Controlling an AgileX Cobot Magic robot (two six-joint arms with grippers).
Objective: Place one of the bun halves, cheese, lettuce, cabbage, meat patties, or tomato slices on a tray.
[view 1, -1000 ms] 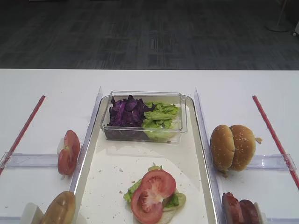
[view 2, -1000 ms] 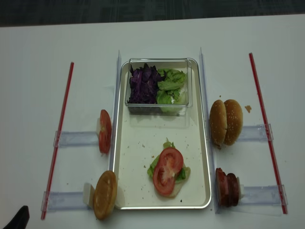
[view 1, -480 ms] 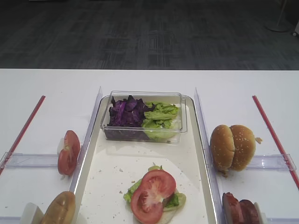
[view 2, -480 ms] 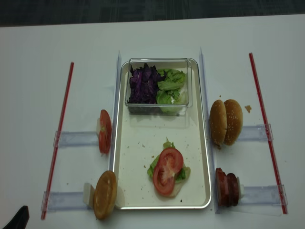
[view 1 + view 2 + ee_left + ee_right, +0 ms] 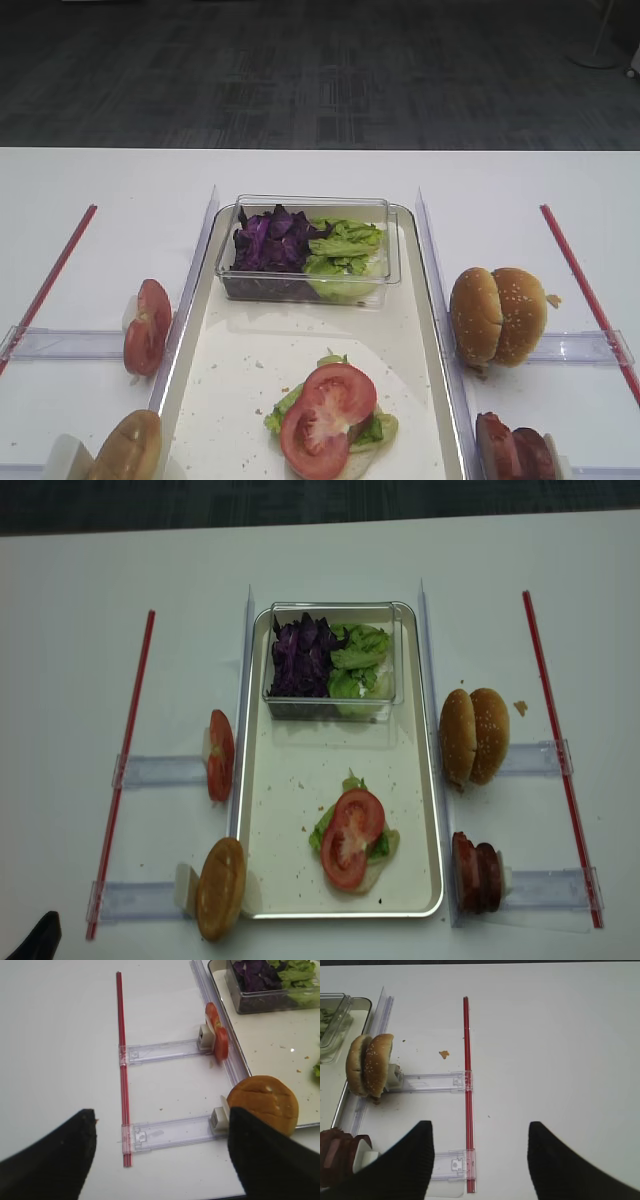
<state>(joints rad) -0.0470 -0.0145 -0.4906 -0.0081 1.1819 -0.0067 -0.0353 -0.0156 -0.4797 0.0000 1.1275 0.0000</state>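
a: left gripper [image 5: 160, 1155] spread wide, holding nothing, hovering off the tray's [image 5: 300, 780] left edge. right gripper [image 5: 480, 1160] open, empty too.

b: counted two bun halves [image 5: 475, 736] standing on edge right of the tray, one more bun [image 5: 221, 888] at the left front corner.

a: two meat patties [image 5: 477, 872] front right. two tomato slices: one [image 5: 220, 755] upright on the left, one [image 5: 352, 824] flat on lettuce [image 5: 378, 846] mid-tray.

b: cabbage [image 5: 300, 657] left in one clear box [image 5: 332, 705], more lettuce beside.

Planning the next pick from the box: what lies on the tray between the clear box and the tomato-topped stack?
Only bare tray with scattered crumbs lies between the clear box and the stack's tomato slice, seen in both high views.
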